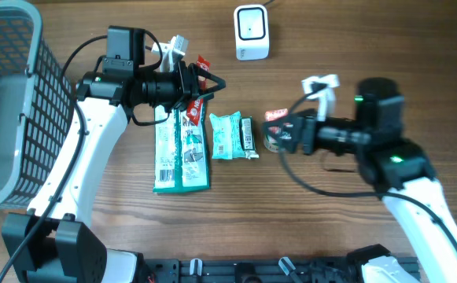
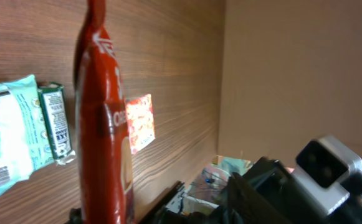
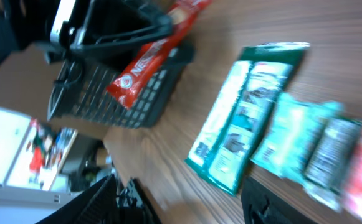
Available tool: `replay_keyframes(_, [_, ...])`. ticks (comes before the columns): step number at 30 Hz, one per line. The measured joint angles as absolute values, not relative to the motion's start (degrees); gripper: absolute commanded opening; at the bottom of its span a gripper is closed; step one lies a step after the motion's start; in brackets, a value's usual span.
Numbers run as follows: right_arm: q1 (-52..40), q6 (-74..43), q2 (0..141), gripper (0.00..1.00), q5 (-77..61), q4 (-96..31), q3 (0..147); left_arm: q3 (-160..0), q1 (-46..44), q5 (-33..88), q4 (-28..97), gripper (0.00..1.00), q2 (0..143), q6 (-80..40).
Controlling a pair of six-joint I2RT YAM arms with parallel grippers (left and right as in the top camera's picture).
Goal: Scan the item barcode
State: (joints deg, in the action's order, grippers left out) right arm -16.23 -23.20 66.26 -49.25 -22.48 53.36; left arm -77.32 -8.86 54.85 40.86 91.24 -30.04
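Red snack bar (image 2: 100, 143), white lettering, glossy wrapper, clamped in left jaws, right jaws spread, empty

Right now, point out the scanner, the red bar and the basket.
scanner (image 1: 252, 33): overhead view, middle of its white face.
red bar (image 2: 103, 130): left wrist view, middle of the wrapper.
basket (image 1: 49, 110): overhead view, mesh side wall.

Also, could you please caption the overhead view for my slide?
Left gripper holds a red packet, right gripper open beside the teal packet, white scanner beyond.
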Motion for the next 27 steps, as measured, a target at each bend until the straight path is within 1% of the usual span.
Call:
replay_keyframes(3, [-23.22,-26.11,69.65,0.69,-47.53,-15.05,53.39,-77.32,-8.86,55.02,40.69,0.25,91.24,-30.85])
replay_keyframes(7, [-28.8,-31.92,73.87,0.7,-46.0,-4.93,53.43,-77.32,-8.86,55.09,40.66,0.25,91.24,-31.51])
replay_keyframes(11, [-30.63,-38.79,78.28,0.68,-45.87,2.02,53.41,-77.32,-8.86,56.42,40.64,0.25,91.24,-31.68])
replay_keyframes(13, [-30.96,-41.71,80.64,0.62,-46.48,6.7,53.41,-77.32,-8.88,57.01,40.64,0.28,91.24,-31.68])
replay_keyframes(15, [-31.11,-44.31,82.7,0.48,-47.66,11.53,53.41,-77.32,-8.86,57.23,40.64,0.31,91.24,-31.73])
replay_keyframes(17, [-31.27,-46.78,84.27,0.43,-48.71,15.16,53.41,-77.32,-8.86,57.52,40.6,0.32,91.24,-31.9])
replay_keyframes(25, [-31.27,-52.42,86.72,0.43,-50.11,19.03,53.43,-77.32,-8.86,59.33,40.18,0.32,91.24,-31.88])
replay_keyframes(27, [-31.27,-53.71,86.78,0.41,-50.17,19.44,53.43,-77.32,-8.88,59.72,40.12,0.32,91.24,-31.88])
